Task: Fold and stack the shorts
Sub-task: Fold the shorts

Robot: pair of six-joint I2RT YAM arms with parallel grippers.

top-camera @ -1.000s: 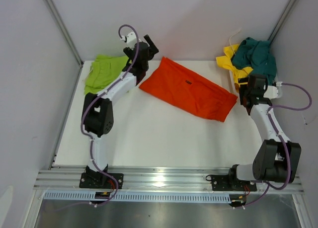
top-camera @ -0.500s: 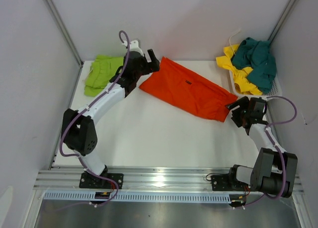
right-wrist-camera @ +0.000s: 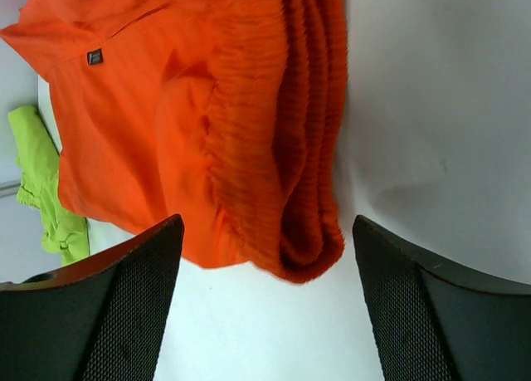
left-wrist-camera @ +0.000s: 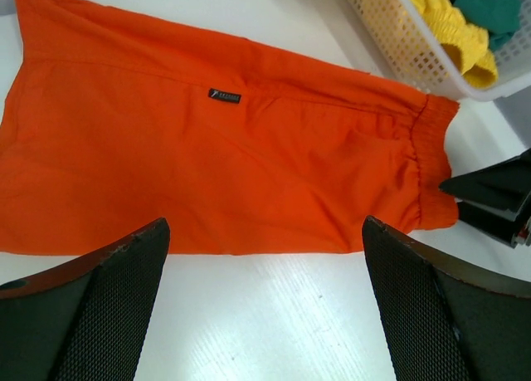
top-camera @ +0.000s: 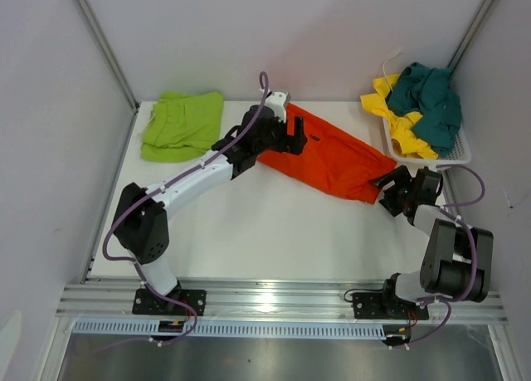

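Orange shorts [right-wrist-camera: 166, 124] lie before right end effector [right-wrist-camera: 264, 232].

Quick rundown of my look: both arms are smooth white shells [top-camera: 199, 175] broken up by chunky black joint housings [top-camera: 145, 227]. A purple cable [top-camera: 264, 82] trails back from each pincer along the arm, strapped down with little white ties. My left pincer [left-wrist-camera: 265, 223] and right pincer [right-wrist-camera: 267, 223] are all black, and the fingers [left-wrist-camera: 99, 315] carry a fine cross-hatched mesh pad on their inner faces. Way back from the pincers sit black base brackets [top-camera: 170, 300].
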